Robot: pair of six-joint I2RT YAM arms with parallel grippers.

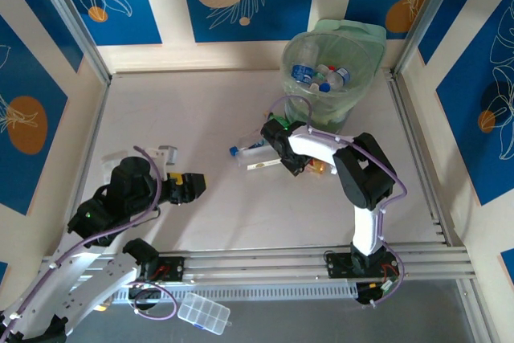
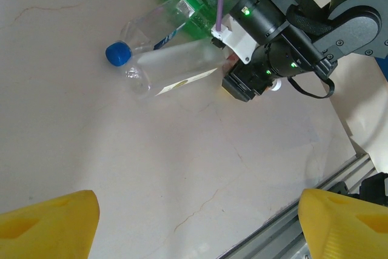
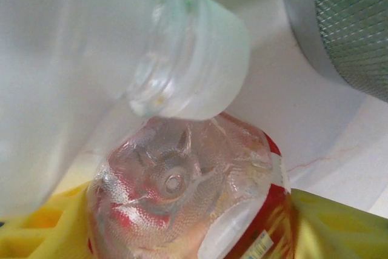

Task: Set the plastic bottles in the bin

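Observation:
A red-labelled clear bottle lies bottom-first between the yellow fingers of my right gripper, which press on both its sides. Above it lies a frosted bottle with a white cap. From above, my right gripper is low on the table in front of the bin, which holds several bottles. A blue-capped clear bottle, the frosted bottle and a green yellow-capped bottle lie together left of it. My left gripper is open over bare table.
The bin's meshed wall is close behind the held bottle. A clear compartment box lies beyond the aluminium rails at the near edge. A small white mount sits on the left arm.

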